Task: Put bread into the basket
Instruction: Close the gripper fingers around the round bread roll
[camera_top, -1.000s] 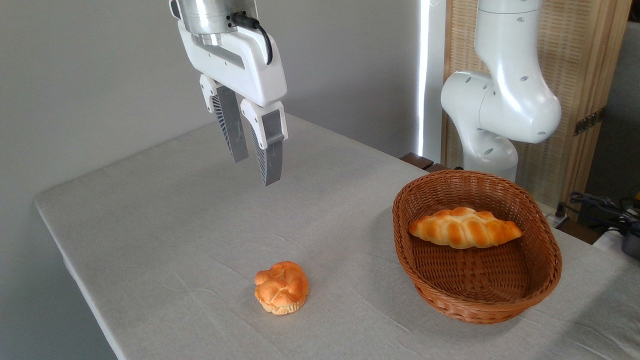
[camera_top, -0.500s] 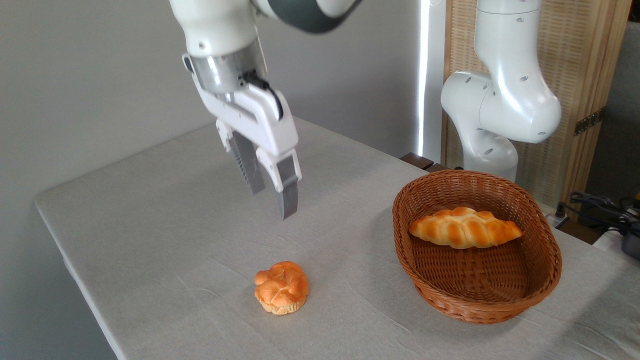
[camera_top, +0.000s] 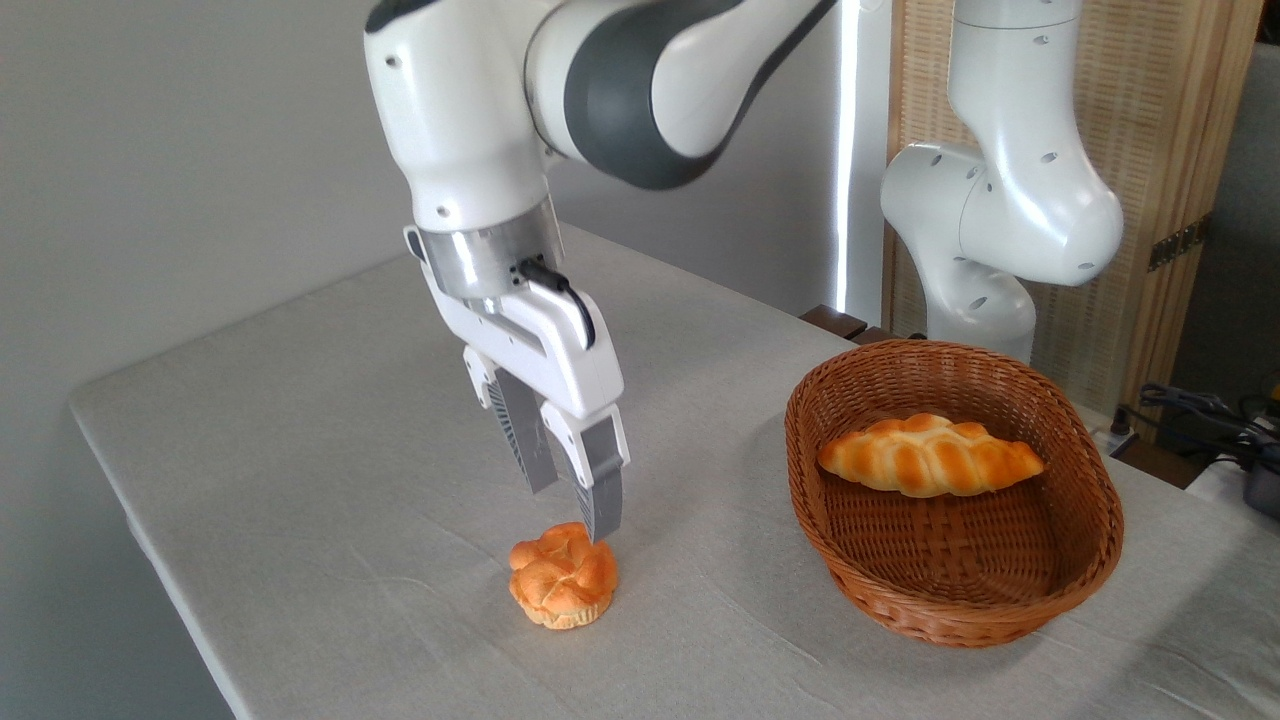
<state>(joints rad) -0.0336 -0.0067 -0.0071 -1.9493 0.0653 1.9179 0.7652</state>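
The bread (camera_top: 563, 575) — a small round bun with a knotted, segmented top and a paler base — sits on the grey tabletop (camera_top: 330, 440), well apart from the basket (camera_top: 950, 610) to its right. The basket already holds a long braided loaf (camera_top: 930, 456) across its far half; the near half of its floor is bare.

The tool (camera_top: 572, 512) hangs just above the bun's far edge, its two fingers parted fully with a wide gap between them and gripping nothing. The nearer fingertip (camera_top: 602, 525) looks almost level with the bun's top, though whether it touches cannot be told from this view.

By its look the bun should be light, and probably soft or springy — a hard squeeze may dent it or make it pop out sideways. Its glossy crust could be a little slippery, and the domed top offers no flat faces. The best hold, I judge, is across the widest part, low on the sides near the paler base, with the fingers straddling the centre. The present gap is wider than the bun, so it needs no widening first.
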